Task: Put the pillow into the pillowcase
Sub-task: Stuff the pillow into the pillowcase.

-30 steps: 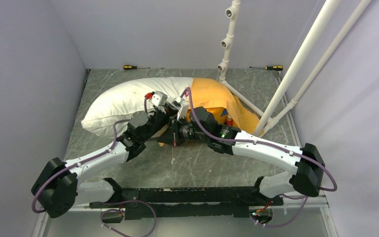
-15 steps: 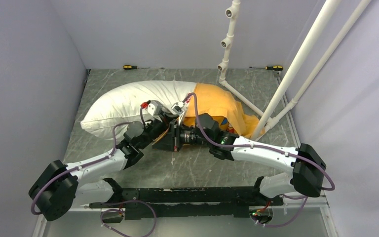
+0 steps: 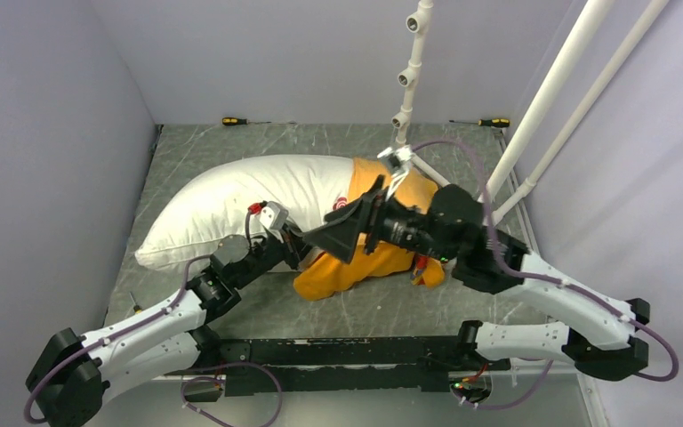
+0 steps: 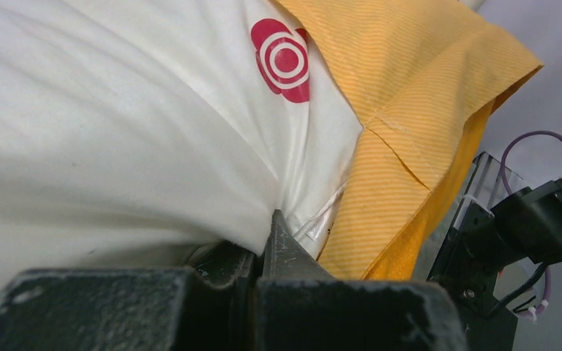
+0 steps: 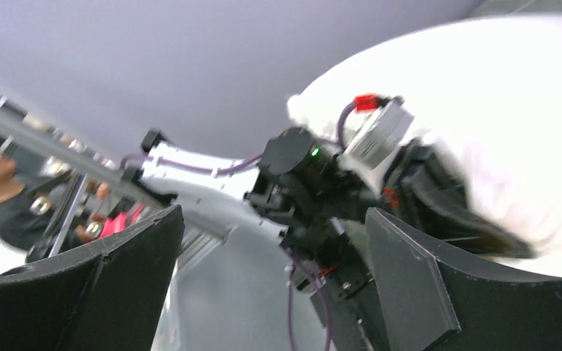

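The white pillow (image 3: 231,197) lies across the table's far left, its right end tucked inside the orange pillowcase (image 3: 356,269). In the left wrist view the pillow (image 4: 117,110) shows its red round logo (image 4: 285,58) right at the pillowcase (image 4: 417,95) hem. My left gripper (image 3: 295,252) (image 4: 274,223) is shut, pinching white pillow fabric at the near edge, next to a clear tag. My right gripper (image 3: 356,218) (image 5: 271,227) hangs open above the pillowcase mouth, nothing between its fingers (image 5: 417,278); it looks down on the left arm (image 5: 315,183).
White pipe frames stand at the back right (image 3: 409,80) (image 3: 534,116), one foot close to the pillowcase. Two screwdrivers (image 3: 236,120) (image 3: 494,122) lie by the back wall. Grey walls close in on both sides.
My right gripper opened, let go and swung up and to the right. My left arm drew back toward the near left, still pinching, and the pillow slid a little leftward.
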You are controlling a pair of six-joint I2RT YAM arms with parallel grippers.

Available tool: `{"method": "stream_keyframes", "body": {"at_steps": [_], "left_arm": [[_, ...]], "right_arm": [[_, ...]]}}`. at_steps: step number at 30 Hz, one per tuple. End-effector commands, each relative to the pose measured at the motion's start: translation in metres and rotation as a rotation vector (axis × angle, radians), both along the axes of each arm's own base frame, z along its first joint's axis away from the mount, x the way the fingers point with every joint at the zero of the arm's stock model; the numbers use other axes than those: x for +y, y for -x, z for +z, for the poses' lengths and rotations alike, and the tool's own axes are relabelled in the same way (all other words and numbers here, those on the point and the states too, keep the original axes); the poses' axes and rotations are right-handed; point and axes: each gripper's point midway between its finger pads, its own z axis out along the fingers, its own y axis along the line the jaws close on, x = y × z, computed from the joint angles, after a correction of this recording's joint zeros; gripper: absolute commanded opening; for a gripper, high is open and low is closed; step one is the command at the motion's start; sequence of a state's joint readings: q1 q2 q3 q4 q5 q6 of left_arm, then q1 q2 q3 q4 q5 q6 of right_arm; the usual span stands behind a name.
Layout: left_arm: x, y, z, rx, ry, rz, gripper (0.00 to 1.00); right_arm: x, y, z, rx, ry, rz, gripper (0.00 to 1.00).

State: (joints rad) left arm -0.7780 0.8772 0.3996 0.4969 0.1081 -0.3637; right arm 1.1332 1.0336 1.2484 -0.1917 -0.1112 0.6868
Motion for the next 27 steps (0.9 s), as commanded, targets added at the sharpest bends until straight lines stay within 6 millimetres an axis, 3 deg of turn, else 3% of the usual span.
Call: {"method": "stream_keyframes", "body": {"at_steps": [1,3,8,16,19,22,27], "left_arm": [[0.013,-0.002,-0.015,0.006,-0.051,0.047,0.00],[0.012,0.000,-0.018,0.014,-0.048,0.035,0.00],[0.004,0.007,-0.029,0.046,-0.044,-0.016,0.00],[-0.003,0.018,-0.046,0.093,-0.053,-0.064,0.00],[-0.003,0.021,-0.049,0.101,-0.055,-0.064,0.00],[-0.001,0.022,-0.050,0.100,-0.056,-0.056,0.00],[0.001,0.023,-0.050,0.099,-0.050,-0.047,0.00]], "right_arm": [[-0.047,-0.053,-0.018,0.005,0.227,-0.362,0.95],[-0.056,-0.072,-0.027,0.010,0.341,-0.468,0.88],[-0.050,-0.104,-0.066,0.037,0.620,-0.585,0.75],[-0.073,-0.158,-0.125,0.118,0.819,-0.737,0.55],[-0.079,-0.166,-0.134,0.116,0.878,-0.766,0.55],[-0.082,-0.168,-0.143,0.121,0.907,-0.777,0.46],[-0.079,-0.170,-0.165,0.158,0.897,-0.736,0.41]]}}
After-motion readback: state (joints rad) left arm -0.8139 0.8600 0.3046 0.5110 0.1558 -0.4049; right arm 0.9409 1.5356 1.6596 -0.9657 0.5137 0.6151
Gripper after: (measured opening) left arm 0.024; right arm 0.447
